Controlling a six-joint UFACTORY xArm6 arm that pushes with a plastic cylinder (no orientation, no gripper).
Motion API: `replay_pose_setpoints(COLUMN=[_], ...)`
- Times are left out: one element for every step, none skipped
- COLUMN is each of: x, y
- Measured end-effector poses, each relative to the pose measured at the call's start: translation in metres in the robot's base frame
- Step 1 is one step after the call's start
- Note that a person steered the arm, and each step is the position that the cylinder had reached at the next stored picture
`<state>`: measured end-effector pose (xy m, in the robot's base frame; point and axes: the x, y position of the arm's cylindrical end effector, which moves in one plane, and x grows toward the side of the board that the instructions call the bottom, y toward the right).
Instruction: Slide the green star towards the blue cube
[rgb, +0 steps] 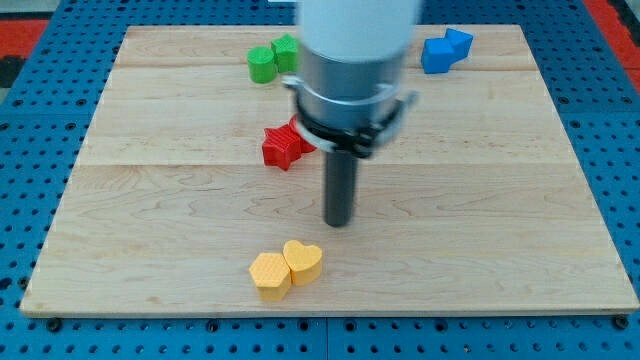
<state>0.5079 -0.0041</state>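
Observation:
Two green blocks touch each other at the view's top, left of the arm: a round one (262, 63) and beside it one that may be the green star (286, 50), its shape hard to make out. The blue cube (435, 54) sits at the top right, with a second blue block (459, 42) touching it on the right. My tip (340, 221) rests on the wooden board (150, 200) near its middle, well below the green blocks and far from the blue ones. The arm's body hides the board between the green and blue blocks.
A red star (282, 147) lies just up and left of my tip, with another red block (303, 138) partly hidden behind the arm. A yellow heart (303, 260) and a yellow block (270, 274) touch each other below my tip, near the board's bottom edge.

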Motion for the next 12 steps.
replay_pose_setpoints(x=[0.001,-0.009,-0.037,-0.128,-0.166,-0.168,-0.168,-0.172,-0.184,-0.209,-0.245,-0.272], y=[-0.007,-0.096,-0.148,-0.155,-0.155,-0.154,-0.154,-0.154,-0.155,-0.171,-0.191,-0.185])
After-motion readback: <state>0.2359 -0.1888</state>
